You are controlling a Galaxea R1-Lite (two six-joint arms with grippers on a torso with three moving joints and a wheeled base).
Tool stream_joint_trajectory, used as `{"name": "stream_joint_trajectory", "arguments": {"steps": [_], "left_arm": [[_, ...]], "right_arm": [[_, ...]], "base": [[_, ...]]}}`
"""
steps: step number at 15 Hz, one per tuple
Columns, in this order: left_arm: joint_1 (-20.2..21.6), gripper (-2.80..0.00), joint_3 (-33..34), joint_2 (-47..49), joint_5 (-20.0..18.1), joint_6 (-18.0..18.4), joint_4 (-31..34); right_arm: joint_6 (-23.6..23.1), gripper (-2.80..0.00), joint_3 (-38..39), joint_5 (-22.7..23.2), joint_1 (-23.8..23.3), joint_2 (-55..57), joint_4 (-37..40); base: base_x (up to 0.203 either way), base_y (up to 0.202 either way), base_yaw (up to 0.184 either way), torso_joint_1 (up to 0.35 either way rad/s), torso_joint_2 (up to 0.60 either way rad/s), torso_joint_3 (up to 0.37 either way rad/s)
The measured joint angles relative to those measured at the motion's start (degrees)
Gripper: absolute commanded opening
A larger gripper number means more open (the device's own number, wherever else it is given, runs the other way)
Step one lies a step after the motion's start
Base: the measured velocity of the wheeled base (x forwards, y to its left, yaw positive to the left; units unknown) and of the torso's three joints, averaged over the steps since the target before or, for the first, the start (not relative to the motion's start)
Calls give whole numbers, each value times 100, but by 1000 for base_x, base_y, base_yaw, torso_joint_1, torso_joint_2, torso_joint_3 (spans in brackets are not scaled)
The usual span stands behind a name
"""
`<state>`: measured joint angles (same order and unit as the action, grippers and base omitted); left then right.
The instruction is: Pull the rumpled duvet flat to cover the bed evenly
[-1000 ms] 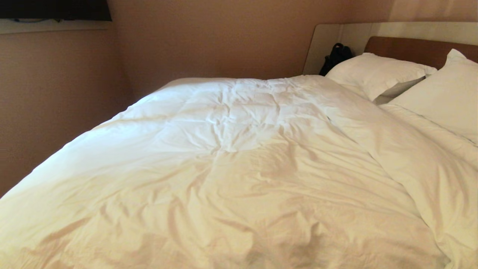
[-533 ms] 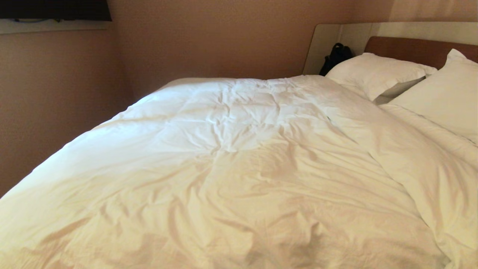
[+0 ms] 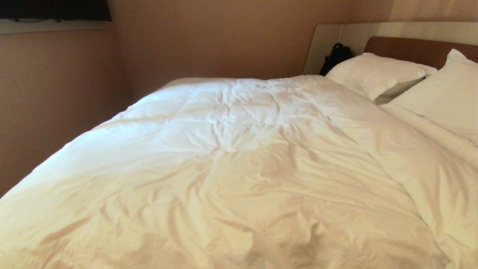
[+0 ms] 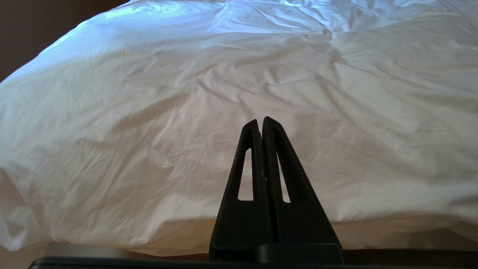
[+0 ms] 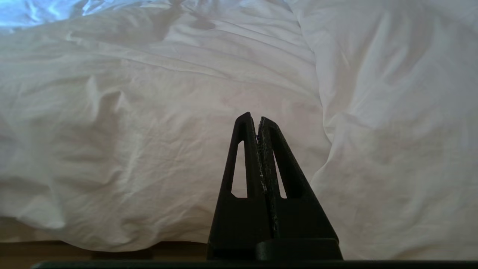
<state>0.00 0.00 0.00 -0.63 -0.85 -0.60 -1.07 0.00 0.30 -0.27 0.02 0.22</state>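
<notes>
From the head camera I see the duvet spread over the bed, wrinkled, with a thick fold running along its right side below the two pillows. A black bag leans by the headboard. Neither arm shows here.

On my left wrist camera, the left gripper is clenched on nothing, fingers pressed together, facing the duvet's near edge.

On the right wrist camera, the right gripper is likewise clamped empty, pointed at the duvet near that fold; whether it touches cloth I can't quite tell.
</notes>
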Motion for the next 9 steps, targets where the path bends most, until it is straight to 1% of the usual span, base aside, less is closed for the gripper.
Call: {"name": "stream_joint_trajectory", "arguments": {"steps": [3, 9], "left_arm": [[0, -280, 0, 0, 2, -1, -2], [0, -280, 0, 0, 1, 1, 0]], "right_arm": [[220, -280, 0, -20, 0, 0, -1], [258, -280, 0, -24, 0, 0, -4]], "base": [[0, 0, 0, 0, 0, 0], [0, 0, 0, 0, 0, 0]]}}
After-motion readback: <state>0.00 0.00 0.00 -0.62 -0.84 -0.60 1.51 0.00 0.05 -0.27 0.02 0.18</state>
